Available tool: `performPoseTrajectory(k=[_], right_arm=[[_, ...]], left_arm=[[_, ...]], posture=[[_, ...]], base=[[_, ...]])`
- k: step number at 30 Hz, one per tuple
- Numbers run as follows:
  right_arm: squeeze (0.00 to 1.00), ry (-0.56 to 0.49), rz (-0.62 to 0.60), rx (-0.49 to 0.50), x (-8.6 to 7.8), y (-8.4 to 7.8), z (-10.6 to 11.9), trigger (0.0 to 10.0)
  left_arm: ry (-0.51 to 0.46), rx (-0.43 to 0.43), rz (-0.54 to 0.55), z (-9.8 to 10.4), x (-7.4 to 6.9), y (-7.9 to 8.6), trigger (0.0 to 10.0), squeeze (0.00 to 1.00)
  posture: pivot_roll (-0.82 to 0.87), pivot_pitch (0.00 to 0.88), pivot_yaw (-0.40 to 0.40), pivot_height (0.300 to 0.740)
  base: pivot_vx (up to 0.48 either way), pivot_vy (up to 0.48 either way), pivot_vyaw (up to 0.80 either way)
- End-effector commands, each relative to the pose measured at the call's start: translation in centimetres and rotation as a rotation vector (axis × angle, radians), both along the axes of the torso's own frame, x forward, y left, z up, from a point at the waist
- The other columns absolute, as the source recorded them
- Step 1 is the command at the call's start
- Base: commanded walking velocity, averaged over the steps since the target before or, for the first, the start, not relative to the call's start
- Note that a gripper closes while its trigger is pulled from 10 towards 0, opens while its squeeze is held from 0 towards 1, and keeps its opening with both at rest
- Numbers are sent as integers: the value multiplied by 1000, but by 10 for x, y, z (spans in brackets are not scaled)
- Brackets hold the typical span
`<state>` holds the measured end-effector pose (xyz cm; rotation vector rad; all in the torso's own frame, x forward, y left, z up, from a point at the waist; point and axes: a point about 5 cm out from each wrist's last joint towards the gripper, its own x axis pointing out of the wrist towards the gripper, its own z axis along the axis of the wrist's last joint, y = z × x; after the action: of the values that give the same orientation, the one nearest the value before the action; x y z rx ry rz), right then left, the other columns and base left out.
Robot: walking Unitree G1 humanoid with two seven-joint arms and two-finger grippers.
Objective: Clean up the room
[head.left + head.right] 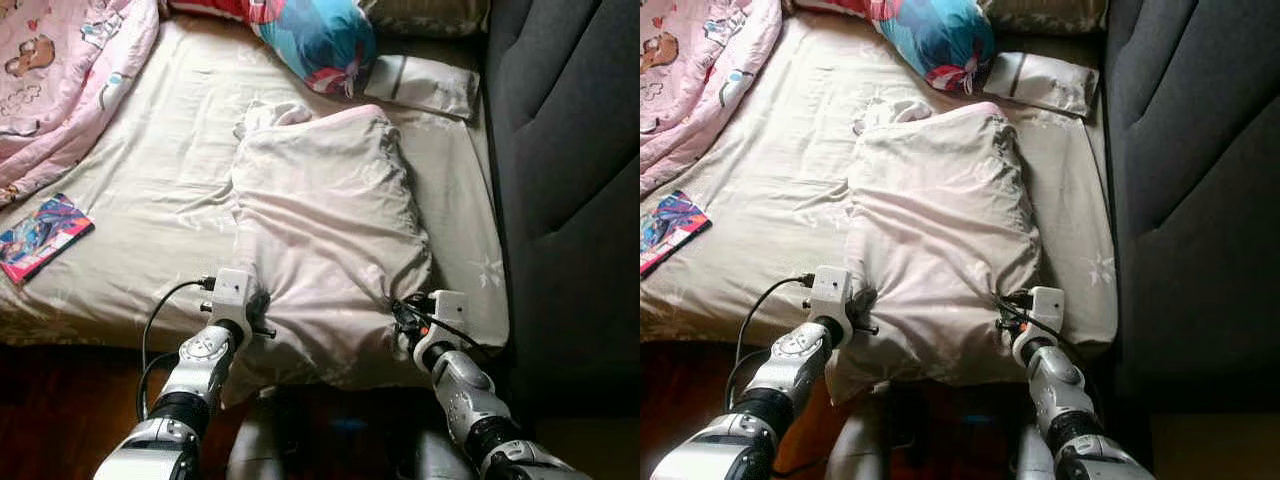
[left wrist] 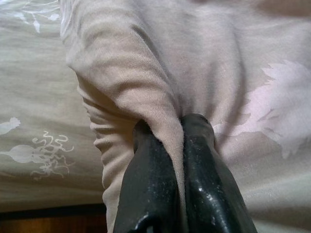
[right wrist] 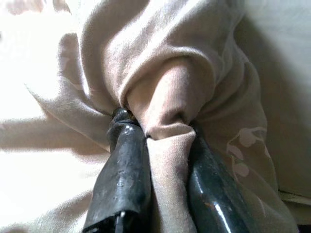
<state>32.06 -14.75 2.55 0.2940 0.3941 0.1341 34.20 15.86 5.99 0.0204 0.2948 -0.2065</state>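
A large pale beige cloth [image 1: 325, 230] lies on the bed, its near end hanging over the front edge of the mattress. My left gripper [image 1: 258, 305] is shut on the cloth's near left corner; the left wrist view has cloth [image 2: 121, 77] pinched between the two black fingers [image 2: 150, 189]. My right gripper [image 1: 402, 312] is shut on the near right corner, with a thick fold of cloth [image 3: 165, 107] bunched between its fingers [image 3: 121, 174].
The bed sheet [image 1: 150, 200] is beige. A pink quilt [image 1: 60, 70] lies at the far left, a colourful book [image 1: 42, 235] near the left edge, a blue-red cushion [image 1: 315, 40] and a small pillow [image 1: 420, 85] at the head. A dark padded wall [image 1: 570, 180] runs along the right.
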Motion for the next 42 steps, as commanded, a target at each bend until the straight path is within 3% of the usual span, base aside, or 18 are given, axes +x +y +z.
performPoseTrajectory(k=[1,14,19,21,23,30,31,36,42], right_arm=[[0,-66,-42,-14,7,-9,12,10000],[0,-91,-67,-34,10,-13,16,10000],[0,-198,-184,-104,16,-31,33,10000],[0,-227,-231,-119,17,-38,38,10000],[0,-301,-317,-183,17,-54,50,10000],[0,-386,-419,-219,11,-69,61,10000],[0,-396,-424,-215,8,-72,62,10000],[0,-357,-371,-194,3,-67,52,10000],[0,-197,-180,-170,-5,-41,24,10000]], left_arm=[[3,1,32,-3,-2,8,10000,0],[-9,2,46,3,4,9,10000,0],[-32,-20,21,13,11,4,10000,0],[-58,-28,0,22,17,0,10000,0],[-117,-17,-49,44,31,-12,10000,0],[-174,-3,-85,72,46,-25,10000,0],[-198,2,-98,86,52,-29,10000,0],[-209,2,-107,94,56,-32,10000,0],[-151,18,-86,73,48,-23,10000,0]], posture=[[-66,214,46,740],[-74,203,46,740],[-83,203,46,740],[-92,202,46,740],[-96,200,46,740],[-134,203,54,740],[-145,203,57,740],[-154,202,63,740],[-147,206,69,740]], base=[[0,0,0],[0,0,0],[0,0,0],[0,0,0],[0,0,0],[0,0,0],[0,0,0],[0,0,0],[0,0,0]])
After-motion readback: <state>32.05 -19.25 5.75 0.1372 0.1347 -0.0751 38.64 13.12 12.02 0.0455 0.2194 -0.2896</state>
